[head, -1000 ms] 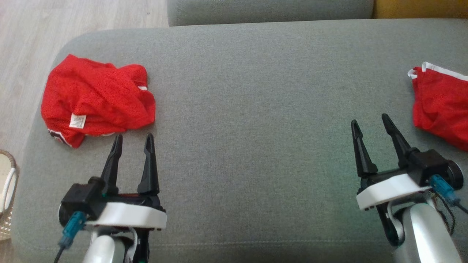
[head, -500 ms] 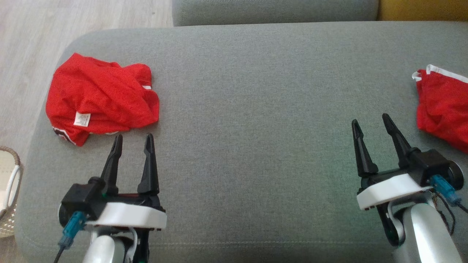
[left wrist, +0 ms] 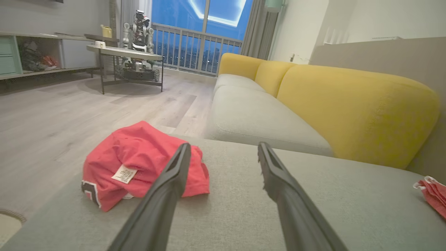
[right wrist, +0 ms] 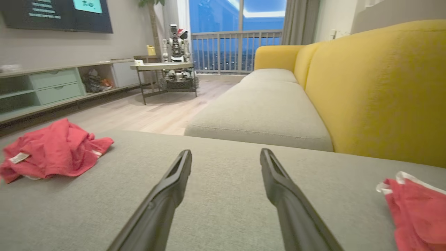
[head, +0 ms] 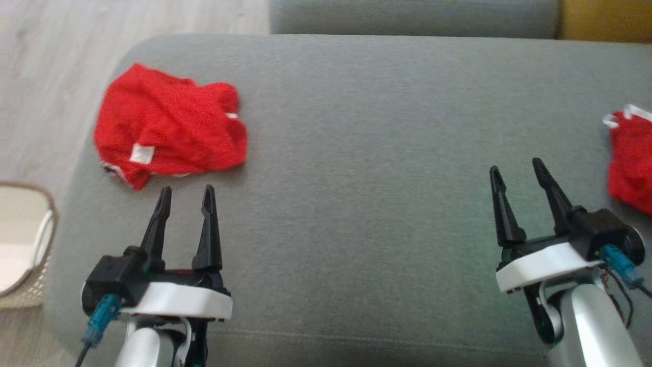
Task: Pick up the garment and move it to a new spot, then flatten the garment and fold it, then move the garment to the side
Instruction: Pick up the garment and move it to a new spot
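A crumpled red garment [head: 168, 130] with a white label lies near the left end of the grey cushion [head: 367, 127]; it also shows in the left wrist view [left wrist: 139, 160] and the right wrist view [right wrist: 52, 150]. My left gripper [head: 186, 191] hovers open just in front of it, nothing between its fingers [left wrist: 174, 174]. A second red garment [head: 631, 158] with white trim lies at the right edge of the head view. My right gripper [head: 517, 165] stands open to the left of it, empty, fingers [right wrist: 174, 177] over bare cushion.
A woven basket [head: 20, 239] stands on the floor left of the cushion. A yellow sofa back [left wrist: 348, 104] and another grey seat [left wrist: 254, 118] lie beyond. A low table [left wrist: 125, 55] stands far off on the wooden floor.
The head camera has swung left, so everything sits further right in its view and the basket shows more. Both grippers hold the same pose, open.
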{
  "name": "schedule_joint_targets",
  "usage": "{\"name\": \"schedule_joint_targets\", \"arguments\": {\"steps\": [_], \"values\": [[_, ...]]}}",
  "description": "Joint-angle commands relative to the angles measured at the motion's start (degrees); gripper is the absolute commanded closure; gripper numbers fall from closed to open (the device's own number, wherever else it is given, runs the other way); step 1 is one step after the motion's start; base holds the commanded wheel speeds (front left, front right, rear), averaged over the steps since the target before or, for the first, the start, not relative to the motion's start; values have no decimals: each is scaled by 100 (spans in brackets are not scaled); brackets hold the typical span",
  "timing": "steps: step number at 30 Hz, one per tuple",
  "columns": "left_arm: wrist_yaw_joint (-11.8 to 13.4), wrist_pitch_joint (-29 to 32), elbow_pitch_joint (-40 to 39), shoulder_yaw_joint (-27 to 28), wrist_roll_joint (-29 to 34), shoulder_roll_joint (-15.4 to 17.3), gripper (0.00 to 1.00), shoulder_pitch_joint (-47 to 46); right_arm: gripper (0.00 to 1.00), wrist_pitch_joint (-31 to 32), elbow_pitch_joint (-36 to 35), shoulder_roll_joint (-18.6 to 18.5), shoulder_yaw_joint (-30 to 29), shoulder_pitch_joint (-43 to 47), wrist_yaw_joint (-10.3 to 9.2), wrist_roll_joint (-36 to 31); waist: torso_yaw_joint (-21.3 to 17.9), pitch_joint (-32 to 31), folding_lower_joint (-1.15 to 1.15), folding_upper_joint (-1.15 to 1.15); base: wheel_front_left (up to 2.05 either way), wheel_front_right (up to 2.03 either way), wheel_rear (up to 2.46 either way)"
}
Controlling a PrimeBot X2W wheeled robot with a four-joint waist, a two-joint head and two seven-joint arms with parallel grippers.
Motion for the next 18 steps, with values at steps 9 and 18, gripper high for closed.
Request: {"name": "schedule_joint_targets", "arguments": {"steps": [9,18], "values": [[23,-29,-176,272,-24,7,0,-120,0,-53,-145,16,327,3,-2,-20,943,-58,0,0,0,0,0],[46,-29,-107,483,-219,7,0,-37,0,-53,-119,16,424,-18,-2,-19,1320,-16,0,0,0,0,0]]}}
